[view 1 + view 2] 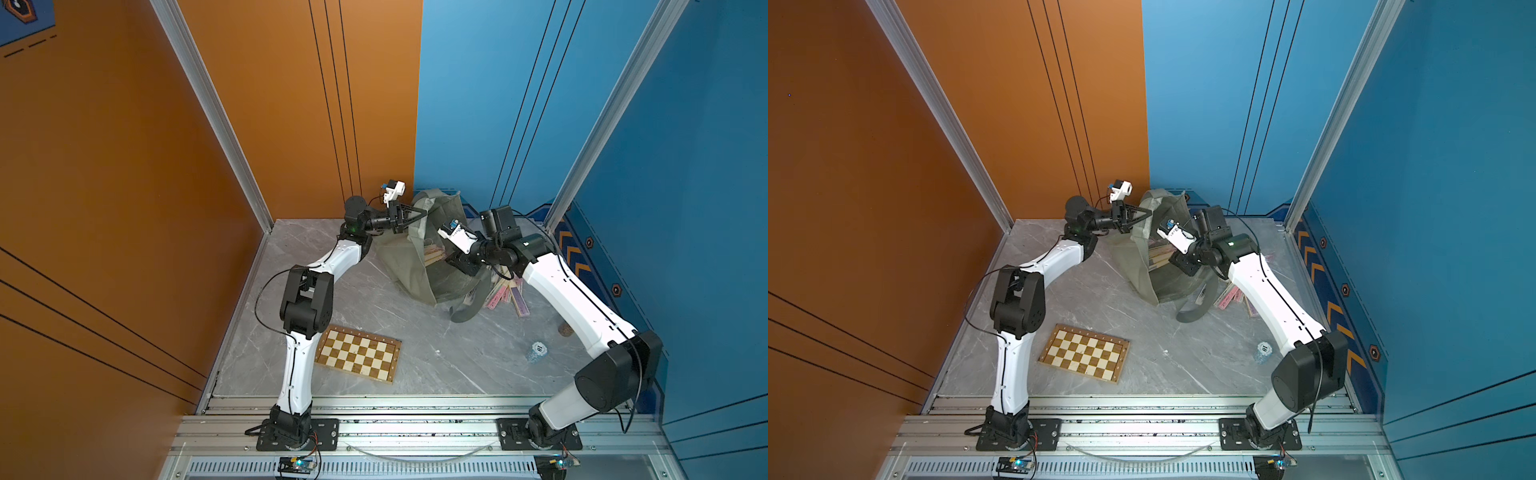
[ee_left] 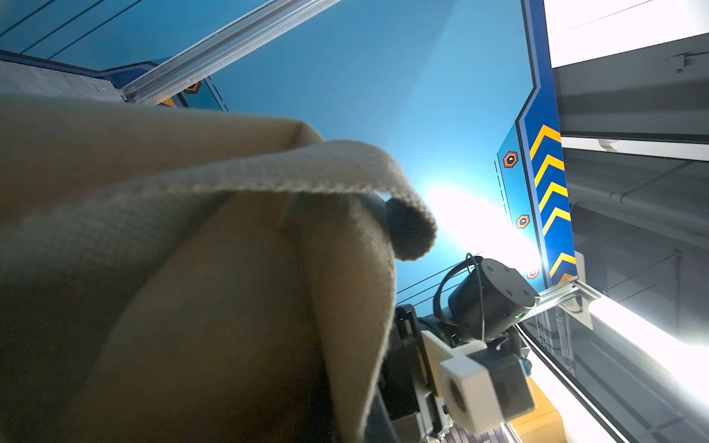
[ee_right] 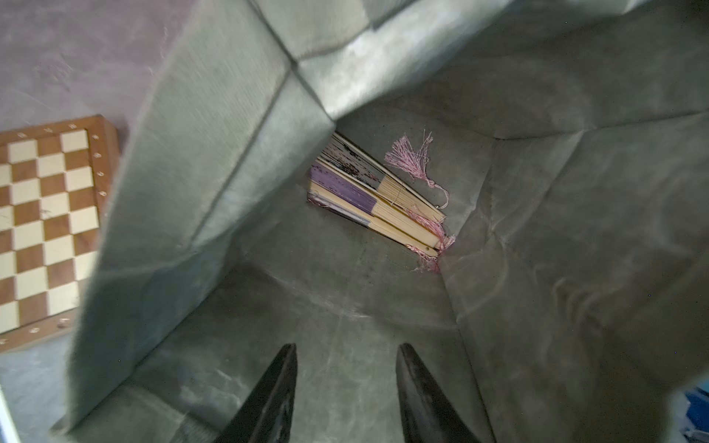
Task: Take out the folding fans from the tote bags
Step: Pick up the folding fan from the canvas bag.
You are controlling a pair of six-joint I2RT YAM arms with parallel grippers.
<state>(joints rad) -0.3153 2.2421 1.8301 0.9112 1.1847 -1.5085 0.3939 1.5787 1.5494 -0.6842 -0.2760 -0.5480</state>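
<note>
Chessboard (image 1: 357,353): flat on the surface (image 1: 436,365), nearest the arm bases; not part of the job.
Fans outside (image 1: 505,293): several closed folding fans piled just beside the tote bag (image 1: 399,257), under the right arm.
Right end effector (image 3: 345,347): inside the bag's mouth, jaws partly apart, holding nothing, short of the fans.
Fans inside (image 3: 368,195): about three, closed, stacked at the bag's bottom fold; pink tassels (image 3: 410,159) lie loose.
Handling: probably light, stiff along the ribs and smooth; pinch across the bamboo rib end, not the tassel.
Bag fabric: soft and slumping, so it needs propping open.
Left end effector (image 1: 419,214): farthest, clamped on the bag's upper rim, lifting it.
</note>
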